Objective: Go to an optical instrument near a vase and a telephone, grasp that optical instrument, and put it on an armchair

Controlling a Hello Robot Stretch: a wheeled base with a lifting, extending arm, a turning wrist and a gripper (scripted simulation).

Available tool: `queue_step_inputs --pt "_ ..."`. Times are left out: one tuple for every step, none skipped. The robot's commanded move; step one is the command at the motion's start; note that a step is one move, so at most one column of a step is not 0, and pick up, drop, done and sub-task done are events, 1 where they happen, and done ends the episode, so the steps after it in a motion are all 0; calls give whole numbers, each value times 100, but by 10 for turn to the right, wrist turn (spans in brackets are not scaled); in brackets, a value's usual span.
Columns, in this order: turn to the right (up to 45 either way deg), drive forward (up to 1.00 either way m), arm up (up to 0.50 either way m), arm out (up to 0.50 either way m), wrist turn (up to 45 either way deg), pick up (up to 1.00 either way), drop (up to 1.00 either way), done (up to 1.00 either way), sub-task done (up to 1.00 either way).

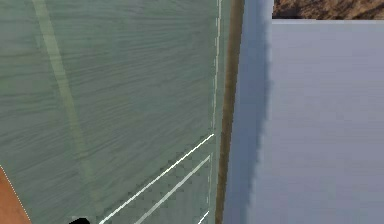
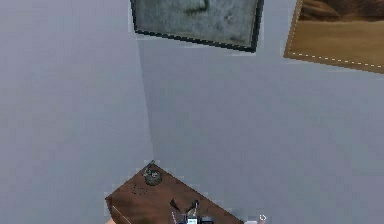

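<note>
At the arm side view's bottom edge, a brown table [image 2: 140,200] stands in the room's corner. A small dark rounded thing [image 2: 152,175], perhaps a vase, sits near its far end. Just right of it, at the bottom edge, I make out the gripper [image 2: 180,210]: a dark body with thin fingers and small white squares beside it. It lies over the tabletop among small dark and pale blobs, so I cannot tell whether it holds anything. A tiny white thing [image 2: 262,217] lies further right.
A grey-green panelled door [image 1: 110,100] stands close ahead, with a brown frame [image 1: 232,100] and a pale wall [image 1: 320,130] to its right. On the walls above the table hang a dark-framed picture [image 2: 197,20] and a tan picture [image 2: 335,35].
</note>
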Motion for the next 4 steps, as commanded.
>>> queue_step_inputs --pt "0 0 0 0 210 0 0 0 0" --pt "0 0 -30 0 0 0 0 0 0" --pt "0 0 0 0 0 100 0 0 0" --pt "0 0 10 0 0 0 0 0 0"
